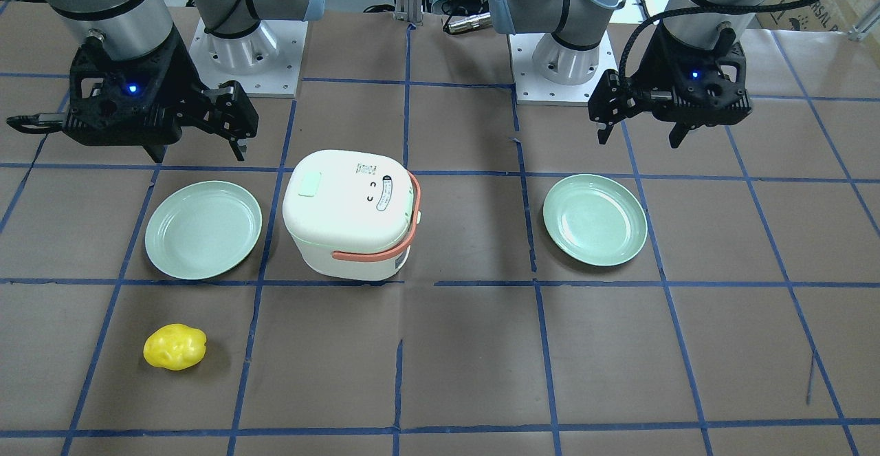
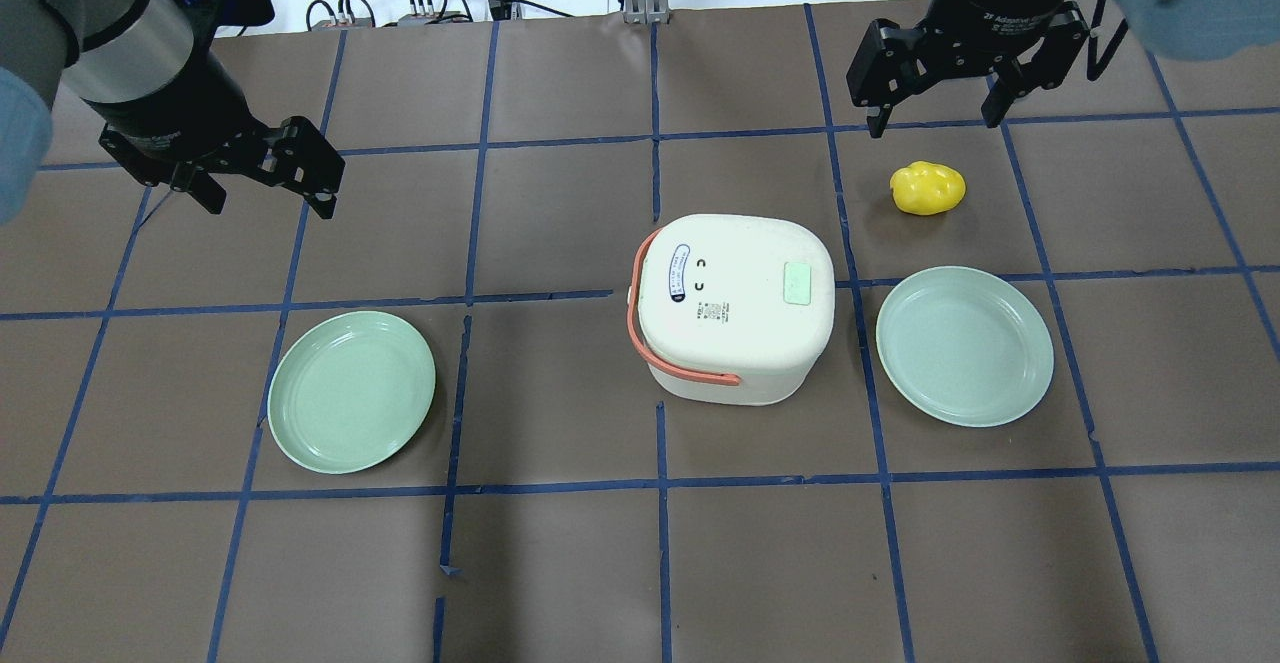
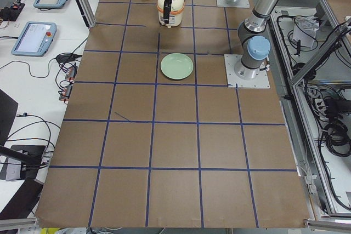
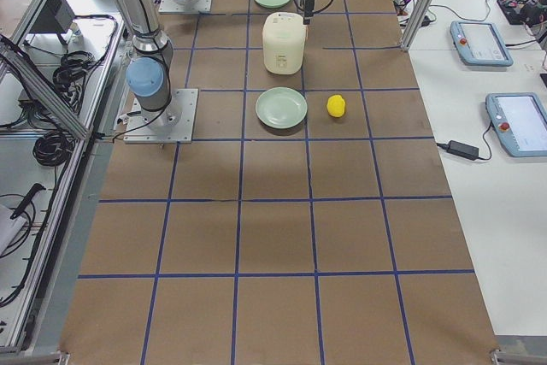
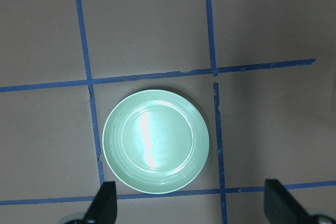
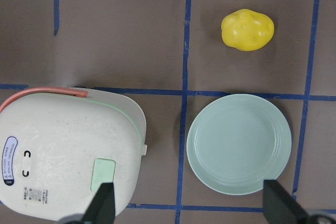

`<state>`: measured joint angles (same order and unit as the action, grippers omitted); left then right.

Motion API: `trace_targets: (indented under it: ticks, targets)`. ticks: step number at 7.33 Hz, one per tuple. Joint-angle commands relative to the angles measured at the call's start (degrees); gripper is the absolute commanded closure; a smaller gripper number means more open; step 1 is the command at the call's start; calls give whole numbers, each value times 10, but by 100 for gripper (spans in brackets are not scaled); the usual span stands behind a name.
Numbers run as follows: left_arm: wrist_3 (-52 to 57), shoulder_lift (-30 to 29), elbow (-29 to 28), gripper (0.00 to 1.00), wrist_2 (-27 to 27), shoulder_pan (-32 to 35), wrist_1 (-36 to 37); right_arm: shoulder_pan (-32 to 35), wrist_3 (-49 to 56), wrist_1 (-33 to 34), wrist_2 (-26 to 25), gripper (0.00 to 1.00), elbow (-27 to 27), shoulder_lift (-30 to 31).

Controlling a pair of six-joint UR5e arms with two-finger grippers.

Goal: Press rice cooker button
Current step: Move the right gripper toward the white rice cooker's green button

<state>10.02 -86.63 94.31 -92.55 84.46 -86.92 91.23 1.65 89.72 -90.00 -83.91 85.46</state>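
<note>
The rice cooker [image 2: 735, 308] stands mid-table, a white rounded box with its lid shut and the salmon-orange handle [image 2: 650, 343] folded down along its side. A mint-green button [image 2: 798, 283] sits on the lid, and it also shows in the right wrist view [image 6: 103, 174]. My right gripper [image 2: 935, 93] is open and empty, hanging high above the table beyond the cooker [image 6: 68, 156]. My left gripper [image 2: 265, 168] is open and empty, far to the cooker's left. In the front-facing view the cooker [image 1: 350, 215] lies between the two grippers.
One mint-green plate [image 2: 965, 345] lies right of the cooker, another mint-green plate [image 2: 352, 391] lies on the left side, under the left wrist camera [image 5: 156, 141]. A yellow lumpy toy [image 2: 928, 188] lies beyond the right plate, below the right gripper.
</note>
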Motion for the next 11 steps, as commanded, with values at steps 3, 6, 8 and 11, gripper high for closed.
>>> trace_targets:
  ticks: [3, 6, 8, 11]
  targets:
    - [0, 0, 0, 0, 0, 0, 0, 0, 0, 5, 1, 0, -10, 1]
    - [0, 0, 0, 0, 0, 0, 0, 1, -2, 8, 0, 0, -14, 1]
    - [0, 0, 0, 0, 0, 0, 0, 12, -6, 10, 0, 0, -15, -2]
    - [1, 0, 0, 0, 0, 0, 0, 14, -6, 13, 0, 0, -15, -4]
